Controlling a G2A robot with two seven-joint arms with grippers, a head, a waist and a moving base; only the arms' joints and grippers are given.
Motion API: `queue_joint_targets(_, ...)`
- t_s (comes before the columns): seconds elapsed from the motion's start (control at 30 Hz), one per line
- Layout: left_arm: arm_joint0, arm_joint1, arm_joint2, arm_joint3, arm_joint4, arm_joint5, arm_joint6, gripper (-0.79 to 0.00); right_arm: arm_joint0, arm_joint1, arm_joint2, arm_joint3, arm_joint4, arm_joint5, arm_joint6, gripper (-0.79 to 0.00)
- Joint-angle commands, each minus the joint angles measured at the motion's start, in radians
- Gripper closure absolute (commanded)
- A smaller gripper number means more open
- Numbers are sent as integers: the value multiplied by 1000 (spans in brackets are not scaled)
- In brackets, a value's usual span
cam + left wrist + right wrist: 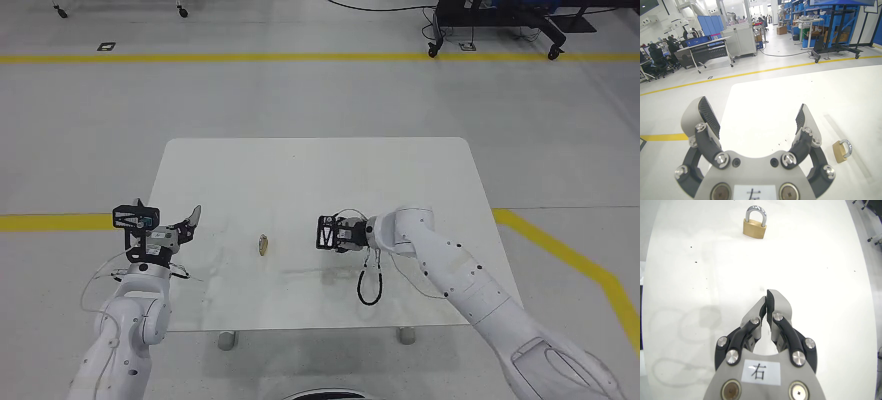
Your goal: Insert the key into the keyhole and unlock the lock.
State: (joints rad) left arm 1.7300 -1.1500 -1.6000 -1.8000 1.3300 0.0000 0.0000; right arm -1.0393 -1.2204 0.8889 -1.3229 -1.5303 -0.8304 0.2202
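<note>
1. The brass padlock [263, 244] stands upright on the white counter [320, 170], left of its middle, about halfway from front to back, with its silver shackle seated in the body
2. The left gripper [190, 222] hangs at the counter's left edge, well apart from the padlock; in the left wrist view [753, 106] its jaws stand wide apart with nothing between them, and the padlock [840, 151] lies off to one side
3. The right gripper [325, 232] is low over the counter on the padlock's other side, near it but not touching
4. In the right wrist view the right gripper [766, 294] points at the padlock [754, 228]; its jaws are pressed together at the tips, and I cannot tell whether anything thin is pinched there
</note>
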Motion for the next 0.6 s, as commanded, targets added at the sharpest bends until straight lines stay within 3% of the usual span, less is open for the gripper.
queue_joint_targets(0.0,0,0,0,0,0,0,0,-785,-30,14,40,-35,-4,5,-30,0)
queue_joint_targets(0.17,0,0,0,0,0,0,0,-785,-95,40,125,-89,11,12,-125,0)
queue_joint_targets(0.27,0,0,0,0,0,0,0,-785,-121,46,172,-73,108,3,-229,0)
queue_joint_targets(0.57,0,0,0,0,0,0,0,-785,-107,53,223,65,451,-182,-425,0)
